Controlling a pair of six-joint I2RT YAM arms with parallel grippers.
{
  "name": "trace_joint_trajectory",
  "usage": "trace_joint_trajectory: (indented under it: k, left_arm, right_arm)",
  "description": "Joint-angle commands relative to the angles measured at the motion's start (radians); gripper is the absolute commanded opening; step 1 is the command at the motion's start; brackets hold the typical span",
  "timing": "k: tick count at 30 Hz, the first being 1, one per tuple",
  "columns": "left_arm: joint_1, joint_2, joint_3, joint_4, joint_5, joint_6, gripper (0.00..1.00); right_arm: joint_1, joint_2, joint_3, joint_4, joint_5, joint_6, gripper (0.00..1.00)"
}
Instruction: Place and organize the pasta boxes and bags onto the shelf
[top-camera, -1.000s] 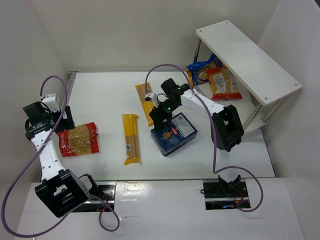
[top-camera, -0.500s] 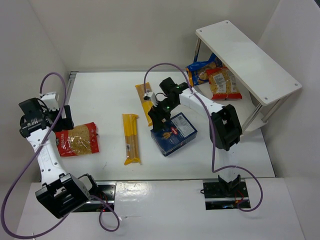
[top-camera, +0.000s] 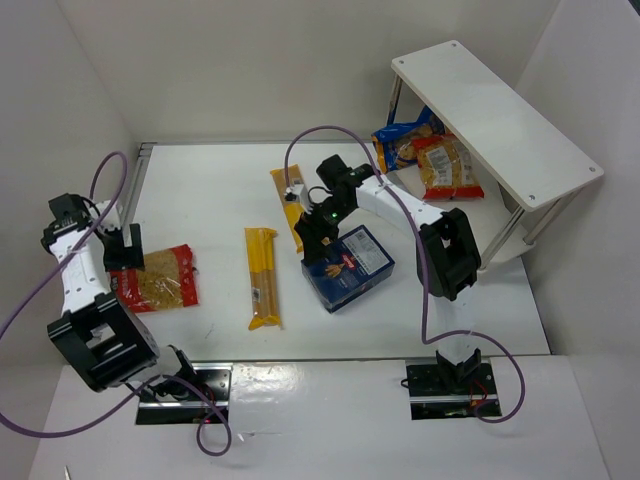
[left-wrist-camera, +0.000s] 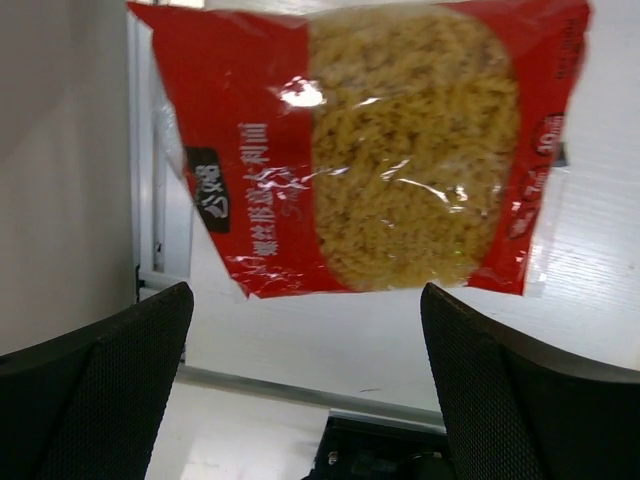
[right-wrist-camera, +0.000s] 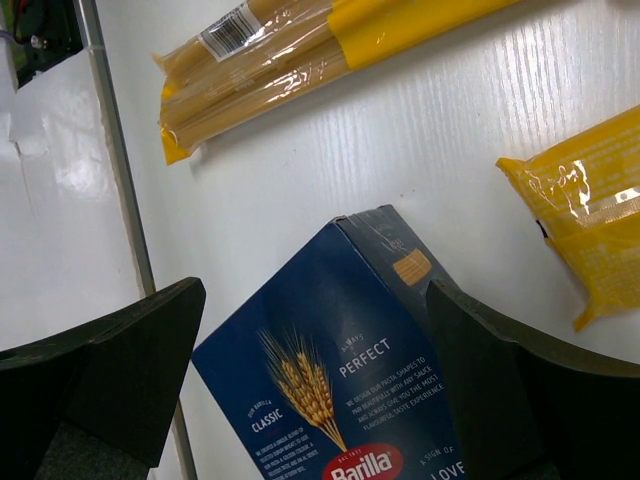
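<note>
both open: right end effector (top-camera: 318, 226) over box (top-camera: 352, 264), square up across width, then close; left end effector (left-wrist-camera: 305, 296) over bag (left-wrist-camera: 400, 150).

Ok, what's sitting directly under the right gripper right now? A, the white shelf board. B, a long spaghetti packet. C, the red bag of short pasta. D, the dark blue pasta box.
D: in the right wrist view the dark blue pasta box lies between the wide-open fingers, and the top view shows the right gripper over that box's left end.
</note>
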Motion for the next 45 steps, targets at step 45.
trace_joint_trajectory:
  k: [45]
  left_arm:
    - [0.110, 0.316, -0.149, 0.324, 0.116, 0.220, 0.90]
  right_arm:
    - [0.010, 0.033, 0.104, -0.084, -0.015, -0.062, 1.00]
